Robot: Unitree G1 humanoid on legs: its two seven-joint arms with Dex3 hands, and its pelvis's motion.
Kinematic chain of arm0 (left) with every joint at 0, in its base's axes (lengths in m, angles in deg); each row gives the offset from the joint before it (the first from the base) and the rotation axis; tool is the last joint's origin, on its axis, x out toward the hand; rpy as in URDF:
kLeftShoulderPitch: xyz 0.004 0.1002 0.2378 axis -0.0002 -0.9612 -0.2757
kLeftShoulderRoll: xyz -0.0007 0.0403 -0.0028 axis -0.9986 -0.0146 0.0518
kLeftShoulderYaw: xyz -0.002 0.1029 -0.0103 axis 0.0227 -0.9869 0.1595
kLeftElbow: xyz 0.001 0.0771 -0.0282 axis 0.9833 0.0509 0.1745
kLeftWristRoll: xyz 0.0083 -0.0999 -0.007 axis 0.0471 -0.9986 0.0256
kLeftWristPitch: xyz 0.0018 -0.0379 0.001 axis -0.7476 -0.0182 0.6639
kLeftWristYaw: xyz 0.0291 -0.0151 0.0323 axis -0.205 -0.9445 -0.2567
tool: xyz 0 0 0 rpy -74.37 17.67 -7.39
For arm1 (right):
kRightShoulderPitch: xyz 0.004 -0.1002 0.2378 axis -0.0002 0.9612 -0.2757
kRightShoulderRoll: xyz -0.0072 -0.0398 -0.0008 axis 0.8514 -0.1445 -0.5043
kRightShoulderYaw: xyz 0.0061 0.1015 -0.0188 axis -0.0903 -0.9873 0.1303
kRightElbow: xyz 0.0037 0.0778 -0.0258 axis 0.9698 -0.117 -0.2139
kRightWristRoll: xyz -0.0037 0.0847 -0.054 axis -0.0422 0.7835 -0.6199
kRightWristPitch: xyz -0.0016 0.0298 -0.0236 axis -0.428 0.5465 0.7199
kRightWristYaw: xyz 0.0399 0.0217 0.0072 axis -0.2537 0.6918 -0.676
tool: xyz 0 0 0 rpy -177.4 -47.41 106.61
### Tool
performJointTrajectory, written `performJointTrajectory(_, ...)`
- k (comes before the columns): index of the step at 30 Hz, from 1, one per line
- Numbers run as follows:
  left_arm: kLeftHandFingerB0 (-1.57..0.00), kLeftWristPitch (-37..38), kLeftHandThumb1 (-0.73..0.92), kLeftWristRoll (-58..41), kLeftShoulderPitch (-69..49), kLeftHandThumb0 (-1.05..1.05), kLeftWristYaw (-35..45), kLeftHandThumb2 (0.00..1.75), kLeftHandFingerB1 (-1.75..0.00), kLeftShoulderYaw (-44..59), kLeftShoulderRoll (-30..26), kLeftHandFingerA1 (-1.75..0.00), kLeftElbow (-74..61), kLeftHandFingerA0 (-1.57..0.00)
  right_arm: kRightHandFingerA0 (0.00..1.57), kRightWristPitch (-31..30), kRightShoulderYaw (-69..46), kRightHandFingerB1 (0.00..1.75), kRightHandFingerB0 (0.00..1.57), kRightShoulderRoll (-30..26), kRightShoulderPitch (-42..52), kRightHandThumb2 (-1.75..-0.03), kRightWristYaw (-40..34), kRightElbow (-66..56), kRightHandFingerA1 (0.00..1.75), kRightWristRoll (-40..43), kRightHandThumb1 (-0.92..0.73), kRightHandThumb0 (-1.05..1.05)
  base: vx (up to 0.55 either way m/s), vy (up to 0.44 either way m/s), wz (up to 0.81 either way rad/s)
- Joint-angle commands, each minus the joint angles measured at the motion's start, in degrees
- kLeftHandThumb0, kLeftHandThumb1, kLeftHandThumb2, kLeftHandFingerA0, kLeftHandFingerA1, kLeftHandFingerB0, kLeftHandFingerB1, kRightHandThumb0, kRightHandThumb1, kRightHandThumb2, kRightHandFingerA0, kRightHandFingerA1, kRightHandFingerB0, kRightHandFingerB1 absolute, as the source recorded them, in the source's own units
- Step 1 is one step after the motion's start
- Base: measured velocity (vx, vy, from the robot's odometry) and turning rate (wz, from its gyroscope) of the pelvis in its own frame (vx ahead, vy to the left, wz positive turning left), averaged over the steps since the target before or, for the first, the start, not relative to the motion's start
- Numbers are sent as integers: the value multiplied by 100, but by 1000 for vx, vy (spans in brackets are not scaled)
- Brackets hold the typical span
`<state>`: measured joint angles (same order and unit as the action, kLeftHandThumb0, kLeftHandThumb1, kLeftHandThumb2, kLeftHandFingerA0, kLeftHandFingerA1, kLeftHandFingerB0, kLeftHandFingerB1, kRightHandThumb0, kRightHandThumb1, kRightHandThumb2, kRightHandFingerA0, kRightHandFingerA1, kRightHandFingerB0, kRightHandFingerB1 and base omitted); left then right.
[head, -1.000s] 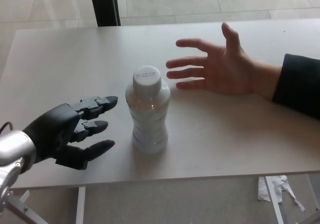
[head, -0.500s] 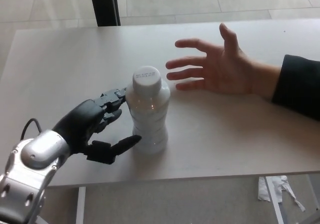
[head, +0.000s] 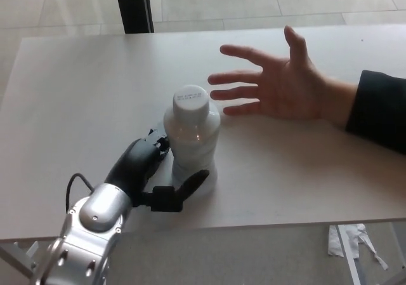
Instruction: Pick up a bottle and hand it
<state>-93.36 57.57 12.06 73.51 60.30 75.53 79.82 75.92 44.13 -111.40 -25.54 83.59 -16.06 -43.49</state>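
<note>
Left hand (head: 154, 174) moved in — now open around bottle (head: 191, 142), not yet closed on it, bottle nudged slightly right

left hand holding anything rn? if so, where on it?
The left hand is still open around the lower body of the white bottle, thumb in front, fingers behind. The bottle appears to rest on the table, not yet gripped.

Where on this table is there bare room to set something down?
The table's far left, behind the left hand, is bare, as is the near right, below the person's hand and sleeve. It is crowded mid-table, around the bottle.
</note>
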Motion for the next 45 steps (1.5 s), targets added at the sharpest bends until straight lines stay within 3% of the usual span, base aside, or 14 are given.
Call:
performJointTrajectory(1, 0, 11, 56, 374, -184, -100, -477, 92, -2, -139, 197, -13, 236, 0, 84, 18, -21, 53, 35, -134, -20, -57, -70, 3, 86, 47, -56, -73, 0, 0, 0)
performJointTrajectory(5, 0, -240, 51, 956, -79, -88, -1302, 80, 0, -440, 720, -21, 311, 0, 76, 131, -26, 54, 35, -157, -69, -57, -51, 157, 76, 48, -55, -74, 0, 0, 0)
performJointTrajectory(6, 0, -174, 50, 1071, -71, -86, -1473, 80, 0, -499, 796, -27, 372, 0, 84, 161, -18, 58, 29, -156, -77, -89, -42, 202, 85, 42, -44, -77, 0, 0, 0)
performJointTrajectory(10, 0, -172, 41, 1385, 9, -71, -2032, 71, 0, -605, 1122, -48, 529, -5, 78, 82, -44, 52, 36, -121, -73, -57, -67, 124, 76, 82, -55, -71, 0, 0, 0)
performJointTrajectory(11, 0, 88, 40, 1508, 69, -58, -2721, 71, 0, -526, 1503, -63, 808, -15, 78, 11, -35, 58, 30, -119, -58, -89, -77, 35, 83, 78, -44, -74, 0, 0, 0)
performJointTrajectory(13, 0, 260, 44, 1576, 84, -50, -3090, 70, 0, -469, 1698, -65, 970, -22, 80, 70, -14, 51, 36, -120, -84, -57, -95, 113, 86, 46, -55, -71, 0, 0, 0)
performJointTrajectory(14, 0, 427, 44, 1601, 82, -45, -3349, 71, 0, -426, 1820, -64, 1095, -28, 72, 41, -14, 59, 33, -118, -86, -87, -116, 95, 81, 42, -44, -73, 0, 0, 0)
performJointTrajectory(15, 0, 582, 53, 1646, 75, -38, -3607, 56, 0, -397, 1917, -63, 1231, -39, 73, 58, 7, 52, 37, -121, -77, -57, -132, 93, 76, 12, -57, -69, 0, 0, 0)
performJointTrajectory(22, -10, 1204, 81, 1833, 224, -10, -4512, 81, -15, -292, 2165, -101, 1960, -94, 78, 88, 38, 50, 39, -151, -176, -58, -215, 238, 80, -45, -59, -62, 0, 0, 0)
performJointTrajectory(23, -10, 1333, 91, 1774, 212, -11, -4559, 70, -25, -245, 2205, -117, 2014, -93, 79, 100, 38, 59, 35, -154, -191, -91, -214, 267, 85, -46, -46, -67, 0, 0, 0)
performJointTrajectory(29, -63, 1466, 88, 1615, 181, -8, -4734, 66, -55, -89, 2328, -175, 2027, -83, 81, 81, 40, 51, 39, -146, -183, -58, -221, 235, 84, -50, -58, -62, 0, 0, 0)
performJointTrajectory(30, -81, 1495, 76, 1592, 202, -3, -4781, 93, -144, -62, 2330, -175, 2068, -81, 79, 95, 40, 61, 35, -141, -173, -92, -223, 215, 86, -53, -43, -57, 0, 0, 0)
performJointTrajectory(33, -79, 1748, 73, 1476, 239, -2, -4855, 112, -153, 38, 2311, -175, 2187, -85, 88, 77, 62, 53, 40, -127, -163, -58, -258, 136, 101, -82, -61, -59, 0, 0, 0)
performJointTrajectory(45, -67, 2234, 68, 1110, 464, -13, -4723, 106, -172, 438, 2200, -175, 2330, -83, 93, 16, 56, 52, 41, -126, -141, -59, -245, 138, 122, -50, -63, -57, 0, 0, 0)
